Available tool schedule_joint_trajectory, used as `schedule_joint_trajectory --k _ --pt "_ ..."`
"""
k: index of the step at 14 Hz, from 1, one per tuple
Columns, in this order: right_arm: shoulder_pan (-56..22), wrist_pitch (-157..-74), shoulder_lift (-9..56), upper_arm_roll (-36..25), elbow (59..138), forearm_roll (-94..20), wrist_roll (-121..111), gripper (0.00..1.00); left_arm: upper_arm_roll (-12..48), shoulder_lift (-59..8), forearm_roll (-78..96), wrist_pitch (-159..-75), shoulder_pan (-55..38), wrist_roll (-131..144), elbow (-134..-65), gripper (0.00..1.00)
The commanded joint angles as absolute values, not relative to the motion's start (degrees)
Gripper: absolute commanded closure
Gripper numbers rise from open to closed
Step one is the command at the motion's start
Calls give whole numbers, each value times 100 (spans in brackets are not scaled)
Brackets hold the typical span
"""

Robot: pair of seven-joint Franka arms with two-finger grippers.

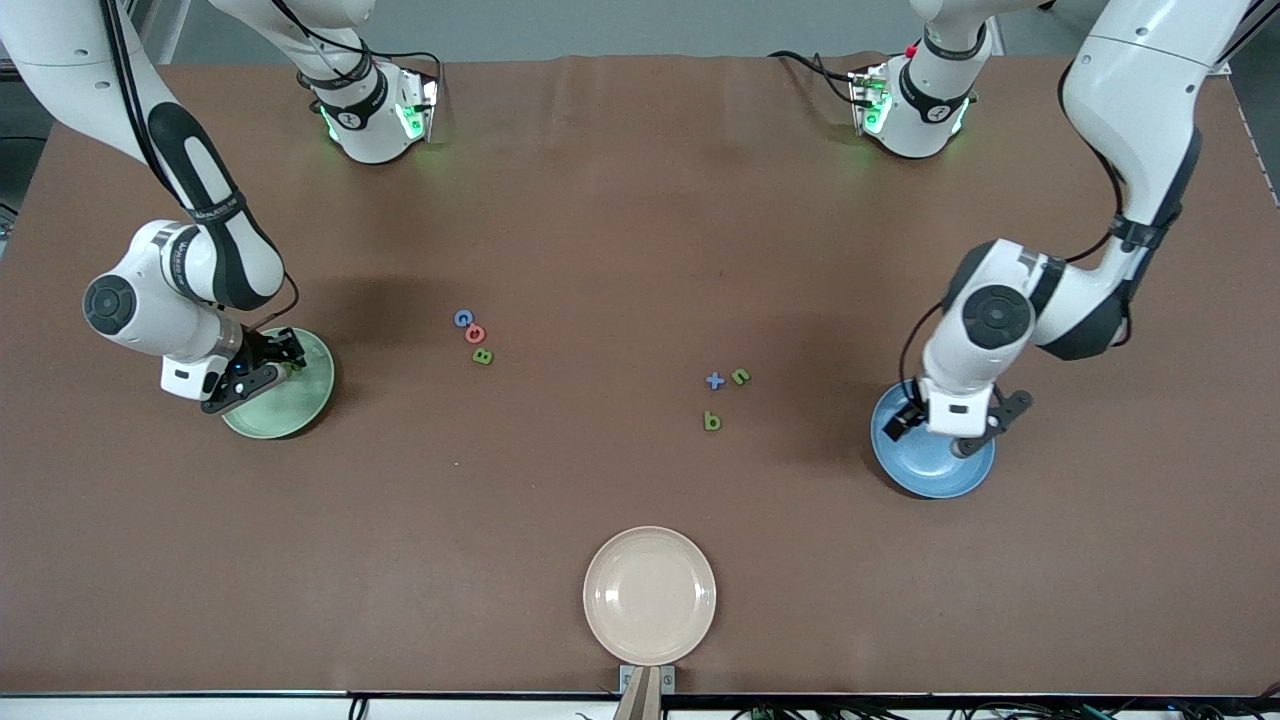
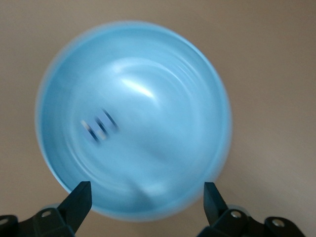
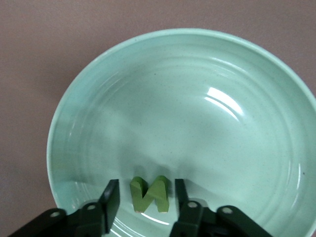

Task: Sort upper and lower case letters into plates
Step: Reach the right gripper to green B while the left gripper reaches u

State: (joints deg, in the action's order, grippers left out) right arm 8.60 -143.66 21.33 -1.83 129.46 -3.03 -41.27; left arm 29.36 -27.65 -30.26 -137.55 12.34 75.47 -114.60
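My right gripper [image 1: 272, 368] is low over the pale green plate [image 1: 300, 400]. In the right wrist view its fingers [image 3: 111, 197] stand open, one on each side of a green N [image 3: 149, 194] that rests in the plate [image 3: 207, 98], with a gap on both sides. My left gripper [image 1: 950, 432] hangs open and empty over the blue plate [image 1: 925, 470]. In the left wrist view a small blurred piece [image 2: 100, 125] lies in that plate [image 2: 163, 64]. On the table lie a blue G [image 1: 463, 319], a red letter [image 1: 475, 335], a green B [image 1: 483, 356], a blue x [image 1: 715, 381], a green u [image 1: 740, 377] and a green b [image 1: 712, 422].
A cream-beige plate [image 1: 650, 595] stands empty near the table's front edge. The two letter groups lie mid-table between the green and blue plates, with bare brown table around them.
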Motion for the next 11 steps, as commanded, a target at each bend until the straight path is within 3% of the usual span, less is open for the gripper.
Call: schedule_joint_trajectory --k 1,5,11 --pt "897 -13889 1627 -62 13061 -404 -3668 0 3103 -2847 -3059 -13684 759 8487 -11479 0" --pt "143 -13210 1099 -53 12973 -404 -2148 0 3094 -3233 -3111 -13746 -42 9894 -11268 3" --pt "-1290 -13517 1335 -53 12736 -404 1155 0 3059 -3954 -3190 -13808 -703 10793 -10662 17"
